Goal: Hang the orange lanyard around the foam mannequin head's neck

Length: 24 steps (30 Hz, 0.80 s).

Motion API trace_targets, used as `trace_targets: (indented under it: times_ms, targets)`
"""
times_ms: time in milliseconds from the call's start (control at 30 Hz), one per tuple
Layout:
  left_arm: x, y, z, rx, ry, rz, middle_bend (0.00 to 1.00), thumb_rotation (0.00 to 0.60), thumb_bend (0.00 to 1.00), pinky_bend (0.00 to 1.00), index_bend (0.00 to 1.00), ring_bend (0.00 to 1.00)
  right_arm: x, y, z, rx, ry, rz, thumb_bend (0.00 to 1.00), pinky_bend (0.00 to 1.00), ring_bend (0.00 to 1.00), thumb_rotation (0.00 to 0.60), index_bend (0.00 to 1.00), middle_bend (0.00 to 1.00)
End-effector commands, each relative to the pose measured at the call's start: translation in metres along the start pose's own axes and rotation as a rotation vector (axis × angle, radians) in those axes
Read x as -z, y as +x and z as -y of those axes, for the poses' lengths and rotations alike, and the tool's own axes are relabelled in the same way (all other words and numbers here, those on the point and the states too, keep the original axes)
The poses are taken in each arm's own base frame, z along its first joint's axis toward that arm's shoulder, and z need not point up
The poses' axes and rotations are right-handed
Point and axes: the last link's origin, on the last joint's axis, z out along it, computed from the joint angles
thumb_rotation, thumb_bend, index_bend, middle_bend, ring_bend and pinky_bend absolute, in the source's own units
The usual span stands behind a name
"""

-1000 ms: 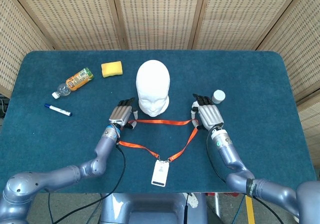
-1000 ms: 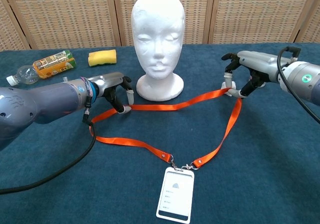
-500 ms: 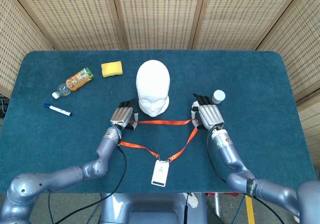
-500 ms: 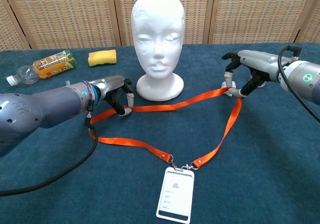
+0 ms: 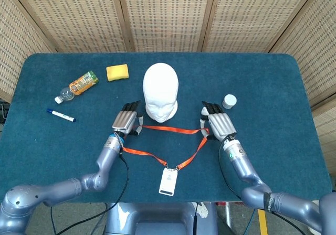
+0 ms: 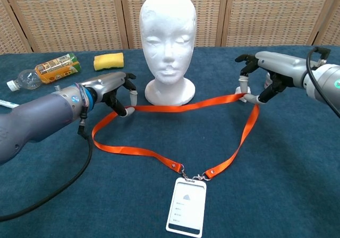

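- The left hand (image 6: 109, 92) has risen a little and moved outward since a moment ago, its fingers clamped on the orange lanyard (image 6: 180, 106) near the left end of the stretched span.
- The right hand (image 6: 265, 77) has lifted slightly too, its fingers pinching the strap at the opposite end.
- Between them the strap is now pulled straighter and hangs just off the surface (image 6: 297, 174) in front of the foam head's (image 6: 167, 33) base.
- The rest of the loop trails back along the surface to the badge (image 6: 186, 204) lying flat nearest the robot.
- Judged from this, the loop is being opened and raised; it is not yet over the head, so lifting above the crown comes next.
- The blue surface also carries a bottle (image 5: 77, 85), a yellow sponge (image 5: 117, 72), a marker (image 5: 60, 115) and a small jar (image 5: 229, 100).
- Woven screens (image 5: 168, 14) stand behind.
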Motion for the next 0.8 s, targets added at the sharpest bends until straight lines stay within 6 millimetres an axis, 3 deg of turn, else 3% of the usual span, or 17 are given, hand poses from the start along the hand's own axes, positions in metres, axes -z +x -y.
trace_targets:
  times_ms: [33, 400, 800]
  targets:
    - [0.020, 0.000, 0.014, 0.047, -0.027, -0.061, 0.00, 0.600, 0.50, 0.00, 0.74, 0.00, 0.010, 0.005, 0.001, -0.008, 0.017, -0.012, 0.44, 0.00, 0.00, 0.600, 0.71, 0.02]
    - [0.074, 0.002, 0.035, 0.158, -0.086, -0.188, 0.00, 0.600, 0.50, 0.00, 0.74, 0.00, 0.037, 0.011, 0.016, -0.059, 0.082, -0.020, 0.43, 0.00, 0.00, 0.600, 0.72, 0.02]
    - [0.082, 0.058, 0.012, 0.191, -0.180, -0.335, 0.00, 0.600, 0.50, 0.00, 0.74, 0.00, 0.039, 0.059, 0.048, -0.096, 0.169, -0.160, 0.43, 0.00, 0.00, 0.600, 0.72, 0.02]
